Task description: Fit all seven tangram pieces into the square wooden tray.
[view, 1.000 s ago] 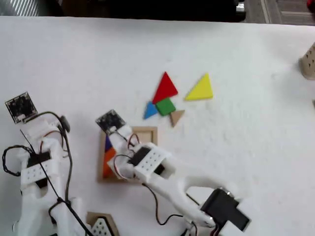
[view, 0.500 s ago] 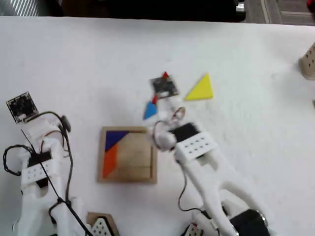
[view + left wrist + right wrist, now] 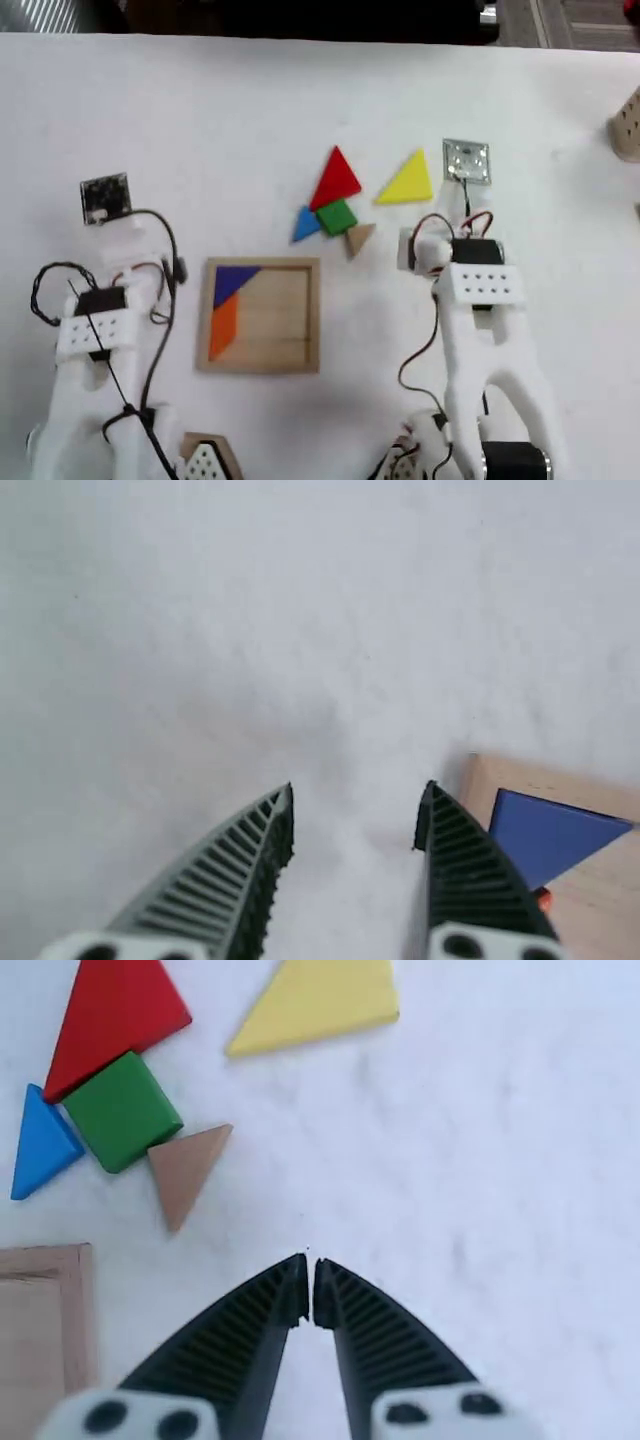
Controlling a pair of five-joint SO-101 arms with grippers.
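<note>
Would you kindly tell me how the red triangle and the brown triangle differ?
The red triangle is clearly larger than the brown triangle. The red triangle lies along one side of the green square; the brown triangle sits at its corner. Both lie flat on the table, outside the tray.

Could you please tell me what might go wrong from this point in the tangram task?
The red triangle, green square, small blue triangle and tan triangle lie packed together, so grasping one may shove its neighbours. The right claw is shut over bare table; lowered like that, it would likely push a piece, not grip it.
</note>
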